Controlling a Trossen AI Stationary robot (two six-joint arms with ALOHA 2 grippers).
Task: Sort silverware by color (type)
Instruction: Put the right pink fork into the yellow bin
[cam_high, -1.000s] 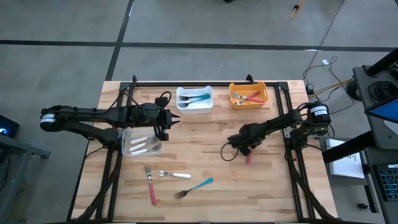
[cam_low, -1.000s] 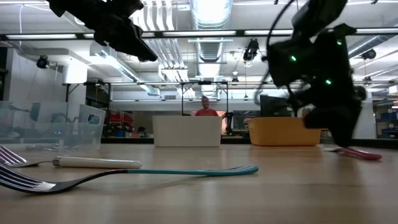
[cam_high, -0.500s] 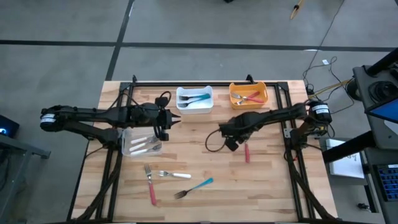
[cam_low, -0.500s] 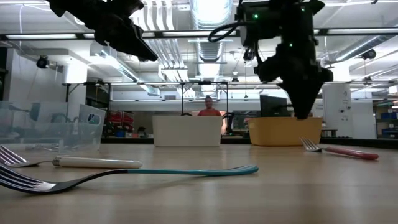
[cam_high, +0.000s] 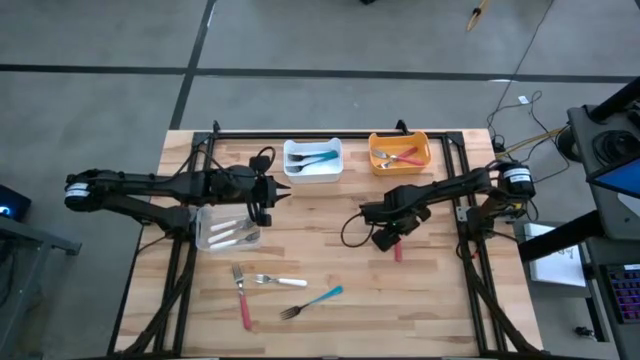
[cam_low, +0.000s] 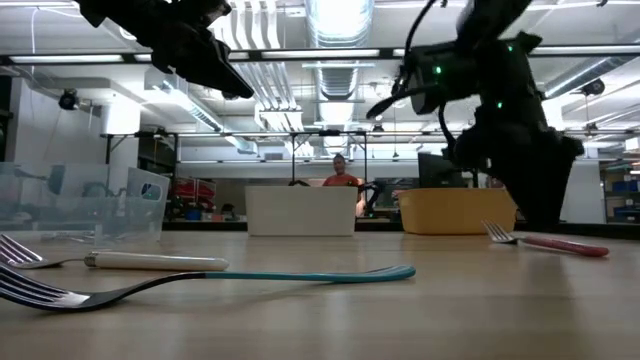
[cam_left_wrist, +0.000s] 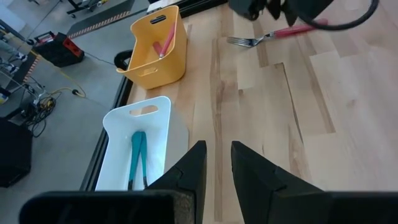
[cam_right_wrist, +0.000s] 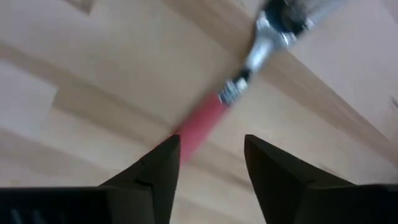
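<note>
A red-handled fork lies flat on the wood at the table's right middle. My right gripper stands open just above it, pointing down. A finger stands on each side of the handle, near its metal neck. I cannot tell whether either finger touches it. My left gripper hovers left of centre, above the clear bin. Its fingers stand a little apart with nothing between them. At the near left a red fork, a white-handled piece and a teal fork lie loose.
At the far edge a white bin holds teal pieces, and an orange bin holds red ones. The clear bin holds white-handled pieces. Bare wood lies between the two arms. A person stands in the room beyond the table.
My right gripper rose and swung toward the table's left, away from the red fork. It then came back toward the right and down over the fork's handle. The fork has stayed flat on the wood.
</note>
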